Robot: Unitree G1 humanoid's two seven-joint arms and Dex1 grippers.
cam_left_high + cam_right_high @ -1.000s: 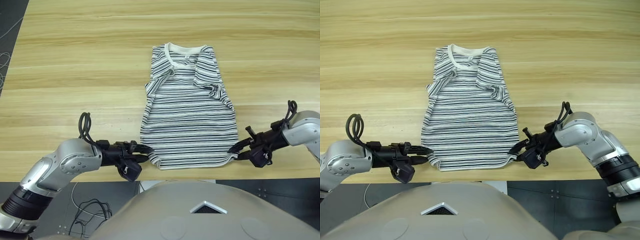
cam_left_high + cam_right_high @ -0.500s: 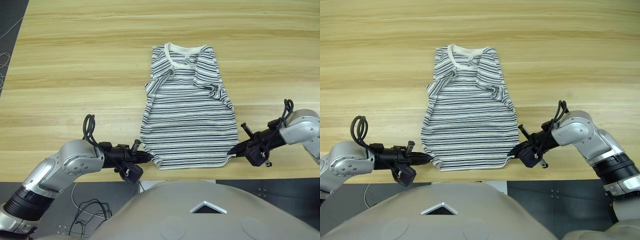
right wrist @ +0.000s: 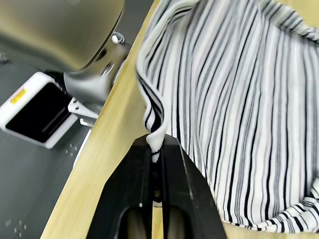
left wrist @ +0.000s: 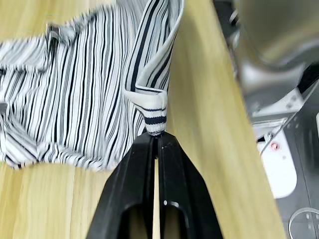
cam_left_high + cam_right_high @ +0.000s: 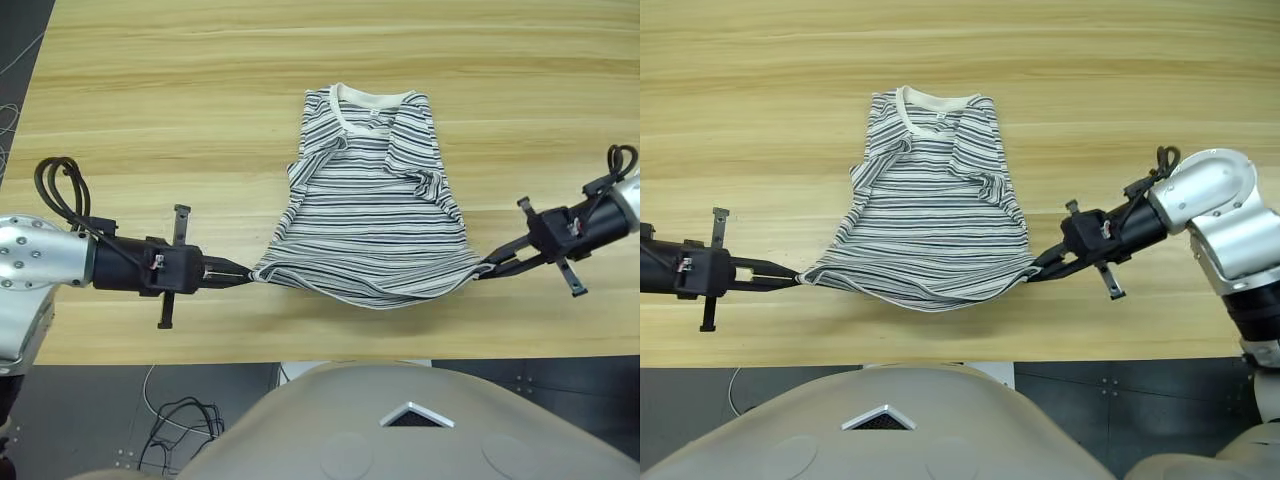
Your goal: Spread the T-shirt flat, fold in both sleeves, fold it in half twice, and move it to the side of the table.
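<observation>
A black-and-white striped T-shirt (image 5: 375,190) lies on the wooden table (image 5: 180,120), collar at the far end, both sleeves folded in over the body. Its near hem (image 5: 370,290) is lifted off the table and stretched wide between my two grippers. My left gripper (image 5: 247,277) is shut on the left hem corner (image 4: 153,121). My right gripper (image 5: 487,268) is shut on the right hem corner (image 3: 154,135). The upper part of the shirt still rests on the wood.
The table's near edge (image 5: 300,358) runs just below the stretched hem. Bare wood extends to the left (image 5: 130,150) and right (image 5: 540,130) of the shirt. Cables (image 5: 175,415) lie on the dark floor beyond the edge.
Both grippers closed on the hem corners and moved outward and up. The near hem, flat on the table before, is now lifted and stretched wide.
</observation>
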